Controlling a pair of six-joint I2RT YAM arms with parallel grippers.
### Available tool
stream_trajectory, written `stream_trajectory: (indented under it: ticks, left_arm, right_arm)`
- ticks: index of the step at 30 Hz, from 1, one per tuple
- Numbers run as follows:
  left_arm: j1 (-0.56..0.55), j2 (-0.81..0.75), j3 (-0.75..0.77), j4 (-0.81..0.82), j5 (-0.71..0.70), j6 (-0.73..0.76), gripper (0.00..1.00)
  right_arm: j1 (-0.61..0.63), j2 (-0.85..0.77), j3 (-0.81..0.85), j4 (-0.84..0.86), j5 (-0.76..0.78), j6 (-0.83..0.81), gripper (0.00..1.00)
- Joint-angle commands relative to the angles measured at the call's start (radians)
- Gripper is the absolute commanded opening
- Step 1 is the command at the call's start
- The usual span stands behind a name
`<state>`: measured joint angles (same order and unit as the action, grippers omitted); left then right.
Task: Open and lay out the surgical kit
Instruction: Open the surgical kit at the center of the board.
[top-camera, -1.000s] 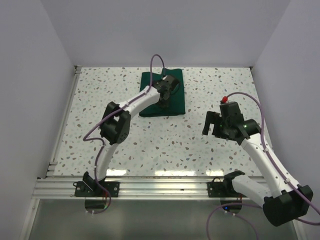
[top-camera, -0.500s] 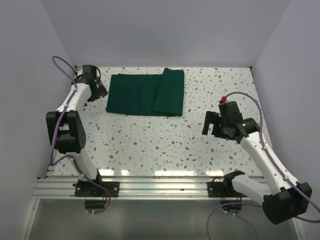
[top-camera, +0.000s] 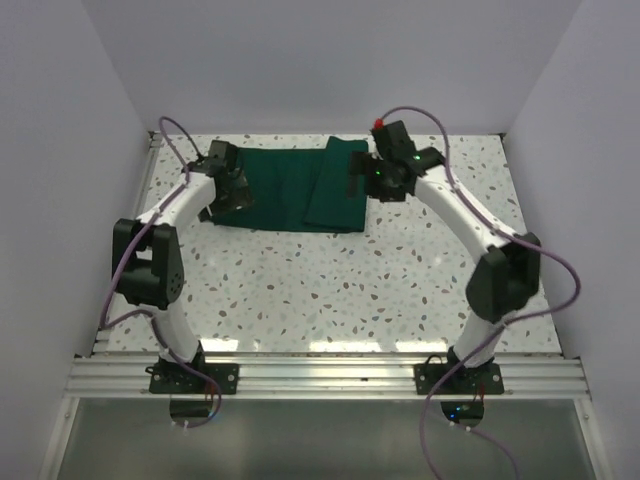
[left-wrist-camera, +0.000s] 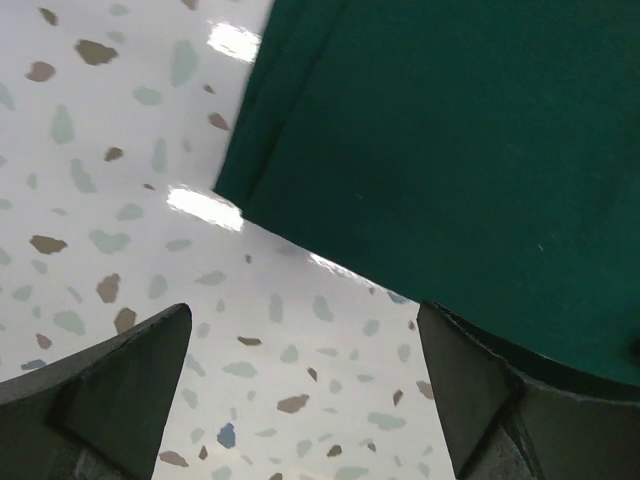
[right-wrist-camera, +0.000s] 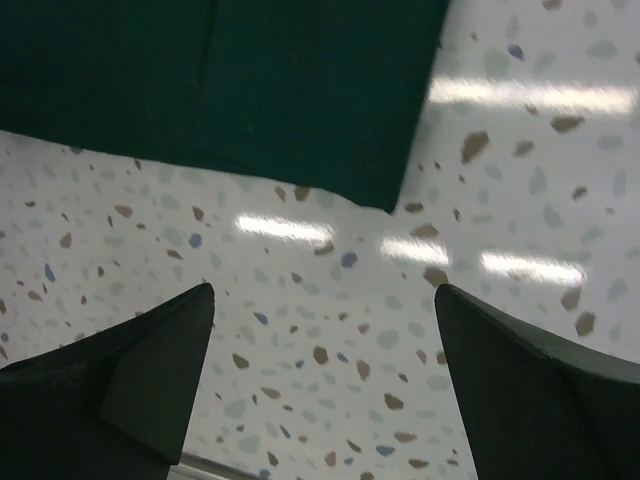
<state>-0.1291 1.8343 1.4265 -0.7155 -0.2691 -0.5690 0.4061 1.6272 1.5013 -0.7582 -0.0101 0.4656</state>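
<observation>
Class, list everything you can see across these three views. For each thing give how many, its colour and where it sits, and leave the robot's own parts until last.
cloth wrap: one, dark green, far middle of the table, right part folded over.
table: one, white with speckles, under everything.
rail: one, silver, along the table's near edge.
walls: three, white, around the table.
cables: two, purple, looping off the arms.
arms: two, white and black, bolted to the rail.
left pincer: one, black, open, by the cloth's left edge.
right pincer: one, black, open, by the cloth's right edge.
</observation>
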Motion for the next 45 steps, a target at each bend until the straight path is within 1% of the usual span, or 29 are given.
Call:
stream_trajectory:
  ticks: [1,3,4,5,6,8,10,11,14,16,20,25,28,29,31,32,34,35,37,38,39,41,45]
  left_arm:
    - [-0.082,-0.082,0.000,-0.041,-0.013,-0.029,1.00]
    - [-0.092,-0.111,-0.018,-0.044,0.004,-0.028,1.00]
    - [-0.096,-0.124,-0.029,-0.044,0.025,-0.028,1.00]
    - [-0.098,-0.135,-0.050,-0.045,0.031,-0.025,1.00]
    - [-0.099,-0.157,-0.061,-0.045,0.042,-0.023,1.00]
    - [-0.101,-0.181,-0.096,-0.044,0.047,-0.012,1.00]
    - [-0.101,-0.213,-0.121,-0.039,0.054,-0.005,1.00]
    - [-0.099,-0.219,-0.136,-0.039,0.057,0.004,1.00]
    - [-0.101,-0.234,-0.164,-0.032,0.073,0.021,1.00]
    - [-0.101,-0.237,-0.179,-0.022,0.076,0.026,1.00]
    - [-0.101,-0.230,-0.202,-0.006,0.091,0.029,1.00]
    - [-0.101,-0.228,-0.235,0.022,0.117,0.032,1.00]
    - [-0.101,-0.228,-0.251,0.030,0.117,0.040,1.00]
    - [-0.101,-0.228,-0.255,0.033,0.117,0.043,1.00]
    - [-0.101,-0.230,-0.268,0.042,0.117,0.046,1.00]
    - [-0.099,-0.230,-0.271,0.044,0.119,0.046,1.00]
    - [-0.101,-0.230,-0.276,0.042,0.122,0.046,1.00]
    - [-0.101,-0.230,-0.278,0.041,0.122,0.047,1.00]
    - [-0.101,-0.237,-0.282,0.037,0.122,0.049,1.00]
    - [-0.101,-0.240,-0.284,0.037,0.122,0.049,1.00]
    - [-0.101,-0.250,-0.285,0.037,0.122,0.050,1.00]
    - [-0.101,-0.262,-0.291,0.036,0.119,0.050,1.00]
    - [-0.101,-0.271,-0.285,0.028,0.119,0.044,0.99]
  right_arm:
    - [0.118,0.255,0.346,-0.114,0.042,-0.044,0.95]
    - [0.148,0.380,0.497,-0.164,0.079,-0.054,0.95]
    - [0.170,0.490,0.636,-0.206,0.090,-0.054,0.95]
    - [0.178,0.540,0.704,-0.226,0.094,-0.051,0.95]
    - [0.187,0.586,0.832,-0.246,0.101,-0.050,0.95]
    - [0.203,0.722,0.942,-0.298,0.105,-0.047,0.95]
    - [0.220,0.790,1.040,-0.317,0.105,-0.042,0.95]
    - [0.227,0.827,1.048,-0.316,0.114,-0.041,0.95]
    - [0.249,0.858,1.007,-0.288,0.146,-0.035,0.94]
    - [0.269,0.873,0.975,-0.289,0.196,-0.036,0.93]
    - [0.296,0.942,0.993,-0.335,0.283,-0.044,0.90]
    - [0.315,0.985,0.991,-0.342,0.312,-0.050,0.87]
    - [0.329,0.988,0.981,-0.352,0.332,-0.044,0.79]
    - [0.330,0.987,0.976,-0.355,0.337,-0.038,0.71]
    - [0.333,0.981,0.953,-0.359,0.346,-0.028,0.61]
    - [0.332,0.976,0.944,-0.359,0.348,-0.025,0.50]
    - [0.333,0.970,0.921,-0.357,0.360,-0.019,0.40]
    - [0.333,0.964,0.915,-0.357,0.363,-0.019,0.29]
    - [0.332,0.956,0.915,-0.365,0.371,-0.019,0.16]
    - [0.332,0.942,0.918,-0.368,0.374,-0.019,0.04]
    - [0.330,0.932,0.921,-0.371,0.378,-0.019,0.00]
    - [0.330,0.906,0.919,-0.369,0.390,-0.024,0.00]
    - [0.315,0.795,0.900,-0.371,0.441,-0.031,0.00]
